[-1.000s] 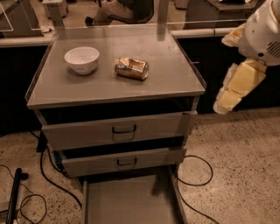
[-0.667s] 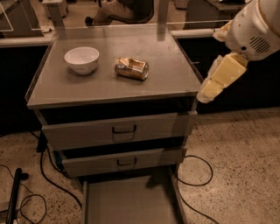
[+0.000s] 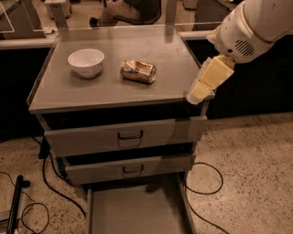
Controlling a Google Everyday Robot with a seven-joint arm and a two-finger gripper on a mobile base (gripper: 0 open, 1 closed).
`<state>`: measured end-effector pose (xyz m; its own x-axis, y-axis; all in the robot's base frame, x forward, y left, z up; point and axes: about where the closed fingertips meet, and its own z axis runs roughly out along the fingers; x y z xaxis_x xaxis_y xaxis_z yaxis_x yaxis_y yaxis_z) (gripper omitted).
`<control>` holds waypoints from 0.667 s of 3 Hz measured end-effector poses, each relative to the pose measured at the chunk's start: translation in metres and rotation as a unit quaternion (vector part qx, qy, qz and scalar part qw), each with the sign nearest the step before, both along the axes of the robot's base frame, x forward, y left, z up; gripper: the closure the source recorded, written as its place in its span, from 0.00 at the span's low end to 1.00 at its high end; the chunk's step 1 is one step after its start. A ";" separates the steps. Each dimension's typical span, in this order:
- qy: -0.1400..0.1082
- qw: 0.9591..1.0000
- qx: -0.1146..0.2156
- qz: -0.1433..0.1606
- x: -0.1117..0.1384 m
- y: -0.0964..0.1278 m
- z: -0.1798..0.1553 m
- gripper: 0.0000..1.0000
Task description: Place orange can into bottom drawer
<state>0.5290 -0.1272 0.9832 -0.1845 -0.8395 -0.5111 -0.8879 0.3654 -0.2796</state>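
The orange can point(image 3: 138, 71) lies on its side on the grey cabinet top point(image 3: 114, 91), right of a white bowl point(image 3: 85, 62). It is dented and shiny orange-gold. The bottom drawer point(image 3: 132, 212) is pulled out at the foot of the cabinet, a shallow grey tray with nothing in it. My gripper point(image 3: 198, 95) hangs from the white arm at the cabinet top's right front corner, well right of the can and not touching it. It holds nothing.
Two higher drawers with dark handles point(image 3: 130, 135) are shut. Black cables point(image 3: 206, 183) lie on the speckled floor on both sides of the cabinet. A person sits behind a rail at the back point(image 3: 132, 11).
My arm has swung left, bringing the gripper from beside the cabinet to its right front corner. The can and bowl have not moved.
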 end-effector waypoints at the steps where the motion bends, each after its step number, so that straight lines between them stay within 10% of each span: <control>1: -0.014 1.000 0.015 0.016 0.014 0.015 -0.001 0.00; 2: -0.030 0.997 0.042 0.051 0.039 0.046 -0.006 0.00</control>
